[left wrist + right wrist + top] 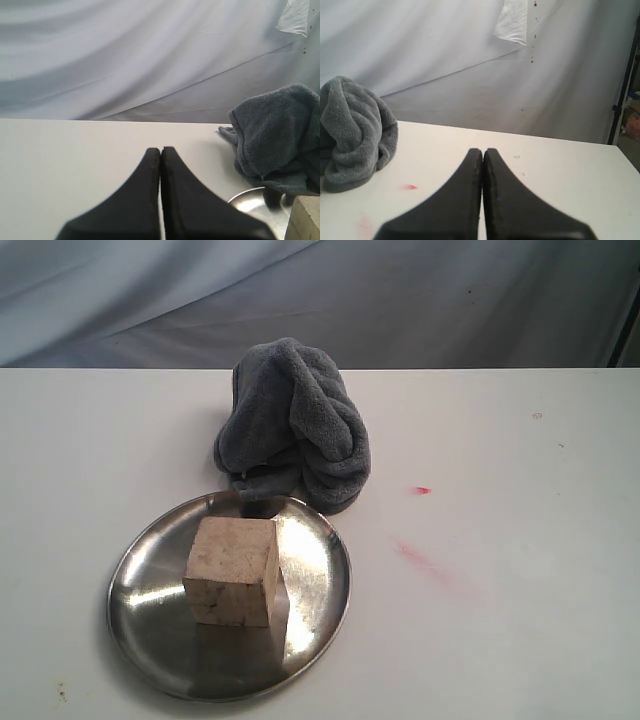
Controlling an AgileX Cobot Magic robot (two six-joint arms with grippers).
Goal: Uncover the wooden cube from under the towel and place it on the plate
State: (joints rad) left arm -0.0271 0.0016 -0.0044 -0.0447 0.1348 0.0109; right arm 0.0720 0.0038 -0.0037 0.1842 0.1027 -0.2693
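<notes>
On my screens the cube [232,570] is pale beige, its faces mottled with faint dark specks and a few darker scuffs near the bottom edge. The plate [150,615] is shiny silver, with bright white glints and a dim reflection of the cube. The towel [295,425] is plain dark grey, with no print that I can see. The table [520,640] is white, marked with a small red spot [421,490] and a paler pink smear [420,560]. The backdrop [420,300] is a bluish grey-white sheet, and in the right wrist view it is dotted with tiny red specks. The left gripper [160,150] and right gripper [483,151] are both matt black.
</notes>
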